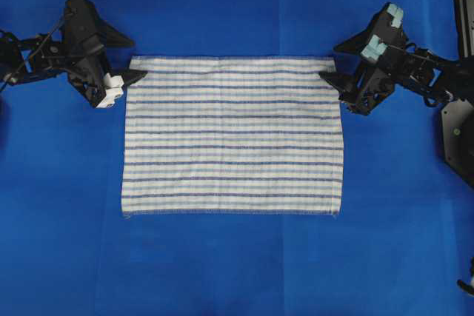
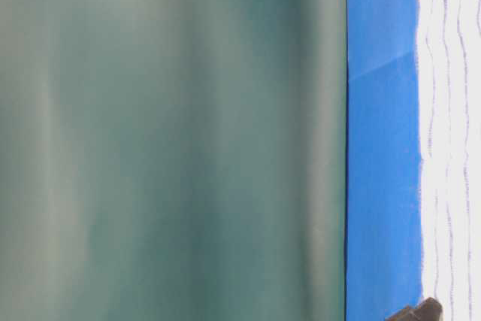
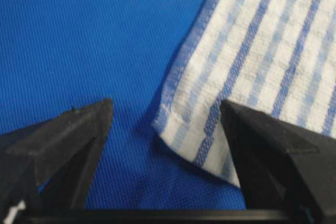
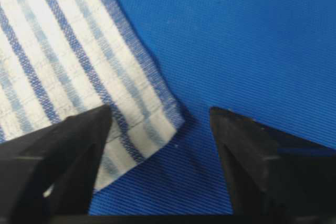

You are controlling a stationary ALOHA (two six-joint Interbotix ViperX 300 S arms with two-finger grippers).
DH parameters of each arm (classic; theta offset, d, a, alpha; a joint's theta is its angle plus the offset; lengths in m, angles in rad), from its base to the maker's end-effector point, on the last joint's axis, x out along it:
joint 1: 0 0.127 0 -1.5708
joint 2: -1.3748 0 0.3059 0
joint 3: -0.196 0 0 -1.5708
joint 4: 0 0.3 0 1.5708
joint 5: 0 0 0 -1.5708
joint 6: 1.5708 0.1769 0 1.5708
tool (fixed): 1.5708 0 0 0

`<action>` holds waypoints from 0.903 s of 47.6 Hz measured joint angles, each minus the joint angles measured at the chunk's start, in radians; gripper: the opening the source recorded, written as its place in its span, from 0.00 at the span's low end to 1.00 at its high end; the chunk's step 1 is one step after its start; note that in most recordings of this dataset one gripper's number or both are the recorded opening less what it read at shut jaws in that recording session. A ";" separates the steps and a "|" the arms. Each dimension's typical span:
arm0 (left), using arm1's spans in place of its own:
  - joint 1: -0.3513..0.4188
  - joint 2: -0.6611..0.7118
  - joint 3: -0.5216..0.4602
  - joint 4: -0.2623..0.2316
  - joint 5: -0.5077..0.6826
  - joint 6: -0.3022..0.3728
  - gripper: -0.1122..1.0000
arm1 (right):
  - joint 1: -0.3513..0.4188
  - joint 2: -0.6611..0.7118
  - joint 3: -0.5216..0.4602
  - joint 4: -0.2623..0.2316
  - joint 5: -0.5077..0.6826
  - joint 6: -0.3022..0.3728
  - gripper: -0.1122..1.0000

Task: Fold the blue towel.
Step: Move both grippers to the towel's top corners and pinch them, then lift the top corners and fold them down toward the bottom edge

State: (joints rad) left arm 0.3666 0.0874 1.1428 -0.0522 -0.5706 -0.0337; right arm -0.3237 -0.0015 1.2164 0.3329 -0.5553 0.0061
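Overhead: the blue-and-white towel (image 1: 232, 135) lies flat and unfolded on the blue sheet (image 1: 237, 271) covering the table, about central, stripes running left to right. The left end effector (image 1: 127, 64) sits at the towel's far-left corner, the right end effector (image 1: 337, 64) at its far-right corner.

Table level: mostly a blurred grey-green surface (image 2: 173, 140); a strip of sheet and towel edge on the right (view appears turned sideways).

Left wrist: jaws spread wide, nothing held; towel corner lies between the fingers (image 3: 68, 140), one tip over the cloth.

Right wrist: jaws likewise apart and empty, straddling the other corner; one finger (image 4: 63, 150) overlaps the towel.
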 measured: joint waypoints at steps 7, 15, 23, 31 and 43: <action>0.009 0.006 -0.005 -0.005 0.008 -0.002 0.59 | 0.012 0.011 -0.005 0.002 -0.003 -0.002 0.27; 0.002 0.006 -0.014 0.000 0.040 -0.006 0.19 | 0.018 0.011 -0.005 0.000 -0.003 -0.002 0.10; -0.008 0.005 -0.015 -0.003 0.044 0.002 0.12 | 0.021 0.011 -0.005 0.002 -0.003 -0.002 0.09; -0.009 0.000 -0.020 0.000 0.052 0.015 0.12 | 0.021 -0.006 -0.005 0.000 -0.002 -0.003 0.09; -0.028 -0.055 -0.040 0.003 0.126 0.035 0.12 | 0.021 -0.124 0.014 0.002 0.035 -0.006 0.09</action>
State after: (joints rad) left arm 0.3390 0.0322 1.1029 -0.0491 -0.4449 0.0015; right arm -0.3022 -0.1258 1.2303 0.3344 -0.5200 0.0000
